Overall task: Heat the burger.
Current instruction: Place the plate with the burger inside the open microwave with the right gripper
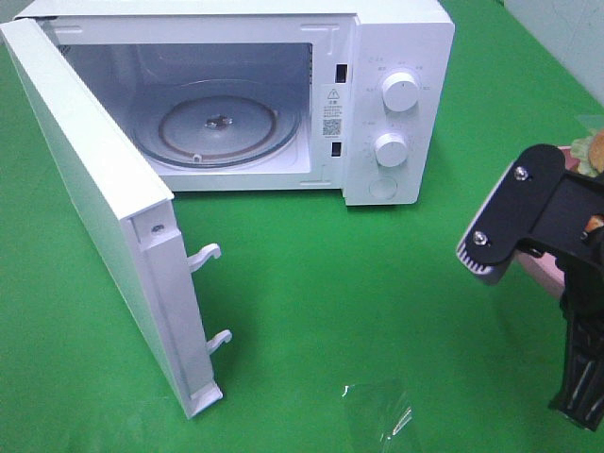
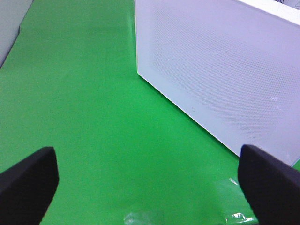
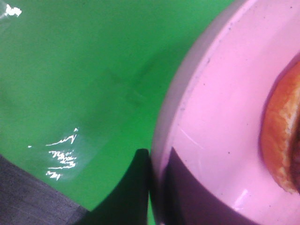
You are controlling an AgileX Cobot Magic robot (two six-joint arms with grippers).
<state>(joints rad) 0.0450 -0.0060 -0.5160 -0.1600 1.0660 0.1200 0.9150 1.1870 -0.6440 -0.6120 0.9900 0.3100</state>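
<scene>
The burger (image 3: 281, 140) lies on a pink plate (image 3: 220, 117); only the edge of its golden-brown bun shows in the right wrist view. My right gripper (image 3: 157, 161) is shut on the plate's rim, one finger (image 3: 133, 187) outside it and one on top. In the exterior high view the right arm (image 1: 538, 208) is at the far right, with a bit of burger (image 1: 590, 149) and plate (image 1: 533, 271) showing behind it. My left gripper (image 2: 146, 154) is open over the green cloth, holding nothing, and faces the outer side of the microwave door (image 2: 220, 70).
The white microwave (image 1: 396, 104) stands at the back with its door (image 1: 94, 198) swung wide open to the left. A bare glass turntable (image 1: 217, 123) sits inside. Green cloth (image 1: 359, 293) covers the table between the microwave and the right arm.
</scene>
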